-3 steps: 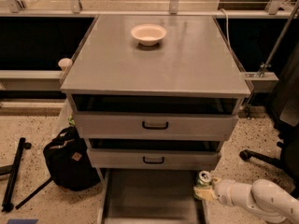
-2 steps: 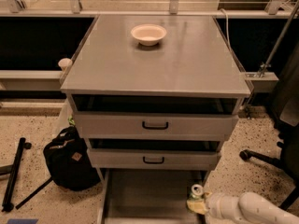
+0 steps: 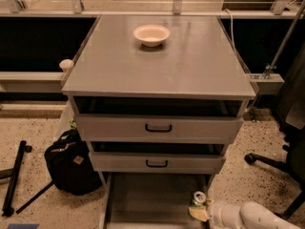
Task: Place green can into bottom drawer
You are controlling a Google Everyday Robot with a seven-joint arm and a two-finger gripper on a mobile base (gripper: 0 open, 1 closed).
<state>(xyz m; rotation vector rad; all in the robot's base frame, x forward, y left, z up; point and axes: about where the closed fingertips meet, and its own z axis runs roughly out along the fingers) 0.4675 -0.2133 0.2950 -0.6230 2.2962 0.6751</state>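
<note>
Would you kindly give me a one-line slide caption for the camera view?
Gripper, lower right, holds the green can at the right side of the open bottom drawer.

The green can (image 3: 198,198) stands upright at the right edge of the open grey bottom drawer (image 3: 147,200), the gripper (image 3: 199,213) right against it.

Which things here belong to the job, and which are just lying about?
Job: green can, held by the gripper at lower right; open bottom drawer.
Lying about: bowl on the cabinet top; black bag on the floor; chair.
</note>
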